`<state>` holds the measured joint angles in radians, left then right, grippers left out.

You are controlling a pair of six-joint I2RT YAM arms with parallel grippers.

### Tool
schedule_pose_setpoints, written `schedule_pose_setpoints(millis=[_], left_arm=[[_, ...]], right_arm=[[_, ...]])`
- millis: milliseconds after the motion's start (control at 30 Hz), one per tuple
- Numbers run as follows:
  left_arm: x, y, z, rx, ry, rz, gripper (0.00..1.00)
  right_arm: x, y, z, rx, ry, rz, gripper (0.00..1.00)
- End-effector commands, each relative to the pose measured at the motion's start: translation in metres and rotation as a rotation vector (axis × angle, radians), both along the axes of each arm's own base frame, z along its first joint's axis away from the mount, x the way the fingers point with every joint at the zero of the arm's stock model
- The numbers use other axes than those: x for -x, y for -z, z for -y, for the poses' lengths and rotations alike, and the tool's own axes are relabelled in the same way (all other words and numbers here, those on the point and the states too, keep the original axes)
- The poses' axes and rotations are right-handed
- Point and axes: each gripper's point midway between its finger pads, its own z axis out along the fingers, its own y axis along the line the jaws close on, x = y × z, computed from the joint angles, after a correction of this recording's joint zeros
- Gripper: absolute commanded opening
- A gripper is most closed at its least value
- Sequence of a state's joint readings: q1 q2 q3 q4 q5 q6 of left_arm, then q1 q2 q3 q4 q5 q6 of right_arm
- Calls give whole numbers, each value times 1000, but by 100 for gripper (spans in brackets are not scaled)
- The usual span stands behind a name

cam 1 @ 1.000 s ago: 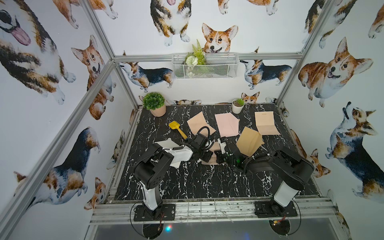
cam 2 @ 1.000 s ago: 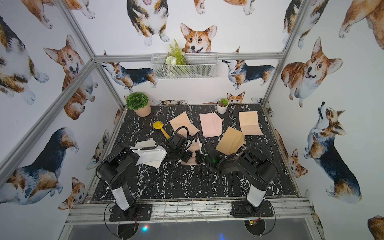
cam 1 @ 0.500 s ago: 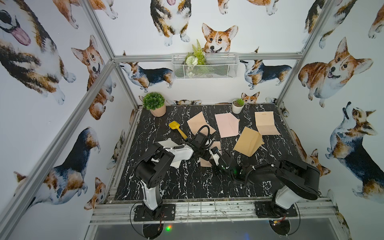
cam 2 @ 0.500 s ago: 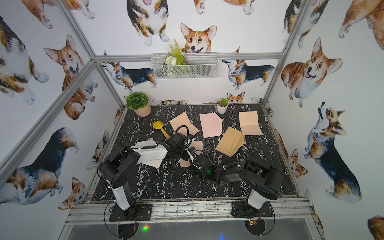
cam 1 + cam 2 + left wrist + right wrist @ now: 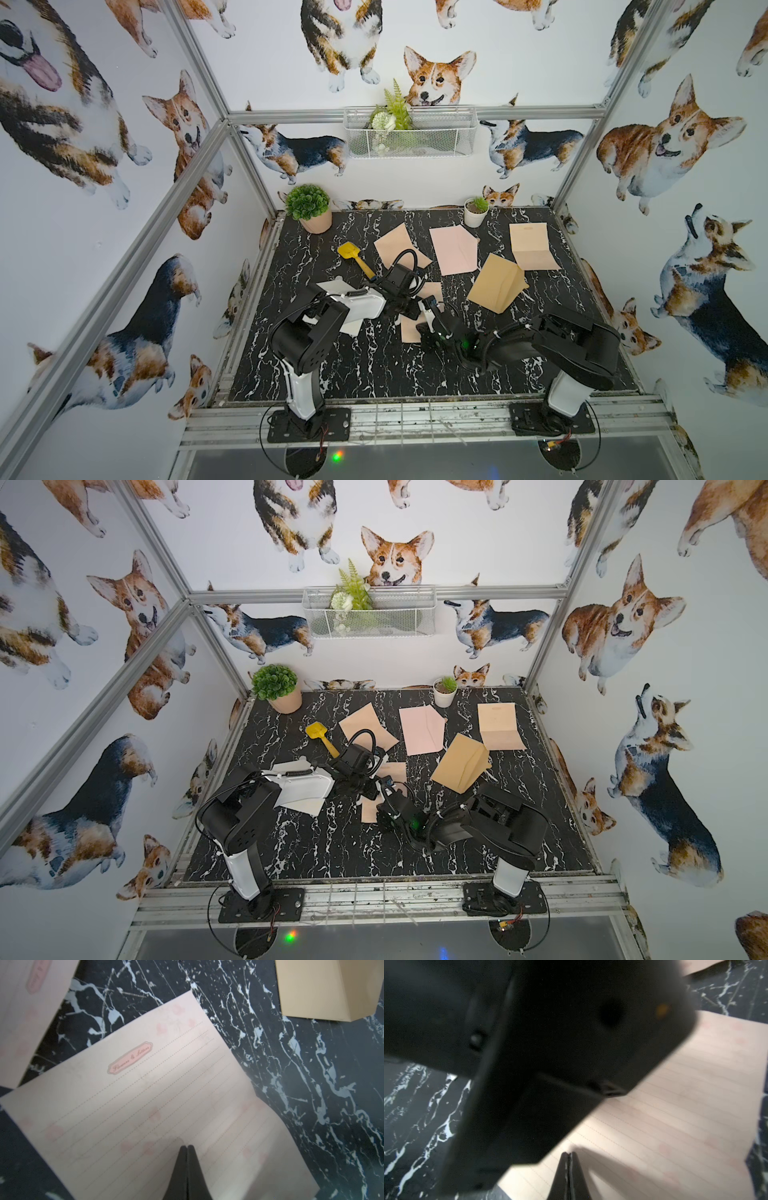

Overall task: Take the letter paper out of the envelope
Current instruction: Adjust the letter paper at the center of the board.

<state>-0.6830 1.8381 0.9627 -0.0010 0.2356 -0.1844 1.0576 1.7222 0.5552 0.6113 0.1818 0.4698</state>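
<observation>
Left hand [image 5: 187, 1148]: clenched, tips shut together right at the letter paper [image 5: 145, 1095]; I cannot tell whether they nip a fold.
Right hand [image 5: 568, 1155]: clenched too, tips down close to one edge of the same sheet, my other wrist looming just beside.
Paper: opened out on the table [image 5: 291, 1084], under both my hands, long axis running roughly away from me.
Kraft envelope [image 5: 496, 282]: tented, farther back and to my right, apart from the sheet.
Nearer arm: neither, both sit on it.
Judgement: the sheet looks clear of the envelope.
</observation>
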Motion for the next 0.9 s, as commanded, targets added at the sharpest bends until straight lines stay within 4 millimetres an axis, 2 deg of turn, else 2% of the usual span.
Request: schedule_pose_setpoints(millis=[0, 300, 500, 867], left_arm=[[6, 11, -11, -48, -16, -42, 0], [4, 12, -14, -48, -28, -46, 0], [2, 11, -18, -40, -40, -42, 0], [2, 9, -19, -29, -44, -44, 0]], right_arm=[[4, -1, -10, -86, 26, -91, 0], [9, 6, -8, -109, 42, -135, 0], [14, 7, -14, -114, 34, -172, 0], [15, 18, -8, 128, 93, -351, 0]])
